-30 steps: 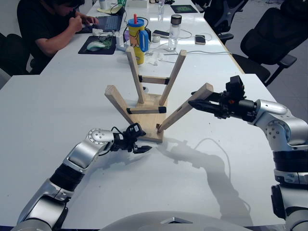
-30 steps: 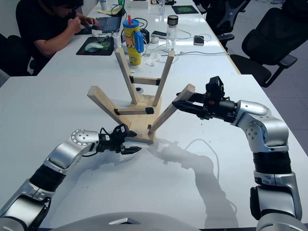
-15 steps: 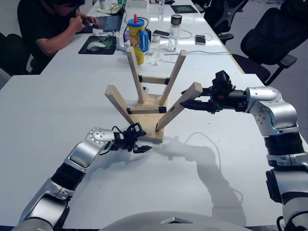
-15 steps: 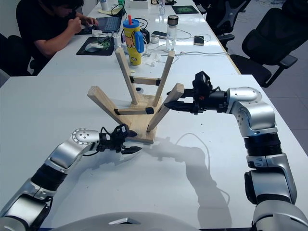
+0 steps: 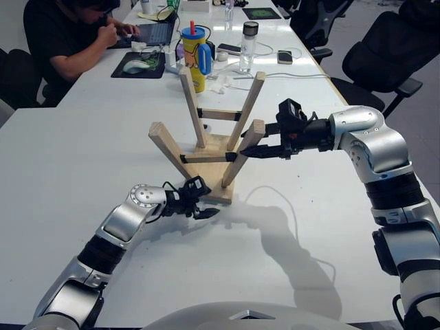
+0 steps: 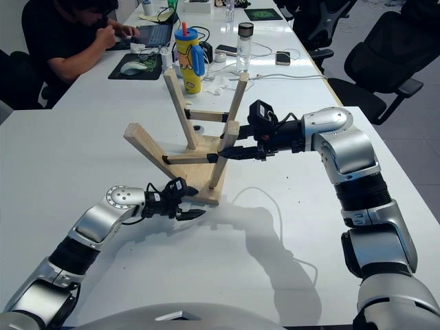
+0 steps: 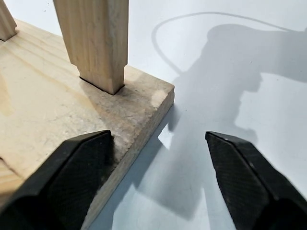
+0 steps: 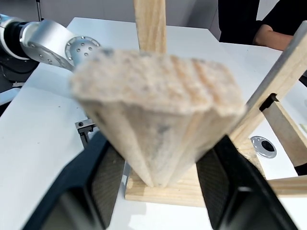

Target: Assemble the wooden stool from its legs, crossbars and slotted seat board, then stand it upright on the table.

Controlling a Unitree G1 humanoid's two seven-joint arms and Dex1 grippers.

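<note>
While the right gripper (image 5: 253,152) clamps the tilted leg (image 5: 235,170) socketed in the seat board (image 5: 217,188) on the table (image 5: 82,158), the left gripper (image 5: 201,199) sits spread wide astride the board's corner, empty; unbraced, the board may slide, jamming the leg

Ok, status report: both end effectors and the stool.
Left end effector open at near corner of pale wooden seat board. Right end effector shut on near-right wooden leg. Board flat on white table, legs up. Yellow lidded cup behind, apart.
</note>
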